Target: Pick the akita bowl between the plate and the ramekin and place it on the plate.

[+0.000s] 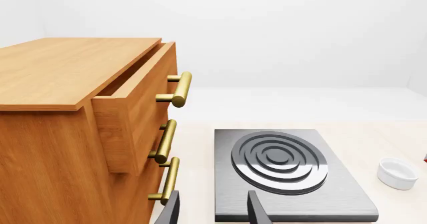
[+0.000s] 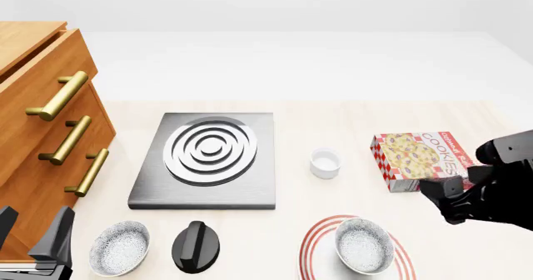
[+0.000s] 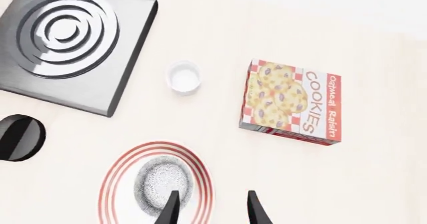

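The speckled grey-white akita bowl (image 2: 363,245) already sits on the red-ringed white plate (image 2: 312,250) at the worktop's near edge; both arms' jaws are released, empty. Only retreating remains, seemingly.

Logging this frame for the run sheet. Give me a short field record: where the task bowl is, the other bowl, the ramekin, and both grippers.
task bowl: akita bowl sits on the plate, upright
other bowl: second speckled bowl on the table, left of the black knob
ramekin: ramekin between burner and cookie box, empty
left gripper: left gripper open, holding nothing
right gripper: right gripper open, above the plate's edge, holding nothing
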Controlling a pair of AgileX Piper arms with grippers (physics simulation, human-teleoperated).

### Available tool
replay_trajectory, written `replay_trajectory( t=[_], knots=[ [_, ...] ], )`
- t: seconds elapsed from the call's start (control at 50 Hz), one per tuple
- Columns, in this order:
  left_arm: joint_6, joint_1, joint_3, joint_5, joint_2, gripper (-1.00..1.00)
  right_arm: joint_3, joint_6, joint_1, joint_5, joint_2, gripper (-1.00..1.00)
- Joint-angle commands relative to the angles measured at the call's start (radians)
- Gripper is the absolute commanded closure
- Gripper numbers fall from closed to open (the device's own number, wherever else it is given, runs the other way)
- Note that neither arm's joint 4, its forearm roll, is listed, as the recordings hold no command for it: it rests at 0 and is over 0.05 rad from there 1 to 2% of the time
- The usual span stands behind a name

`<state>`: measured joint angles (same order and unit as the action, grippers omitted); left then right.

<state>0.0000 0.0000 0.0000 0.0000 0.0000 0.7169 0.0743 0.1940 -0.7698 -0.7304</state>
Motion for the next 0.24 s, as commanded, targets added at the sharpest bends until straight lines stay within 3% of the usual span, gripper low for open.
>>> replay_trajectory(
  t=[0.02,0.24],
  knots=[
    [0.000,0.000,0.000,0.000,0.000,-1.00,0.098,-0.008,-0.031,-0.102,0.081,-1.00],
    [0.000,0.000,0.000,0.000,0.000,-1.00,0.076,-0.024,0.008,-0.073,0.058,-1.00]
  ],
)
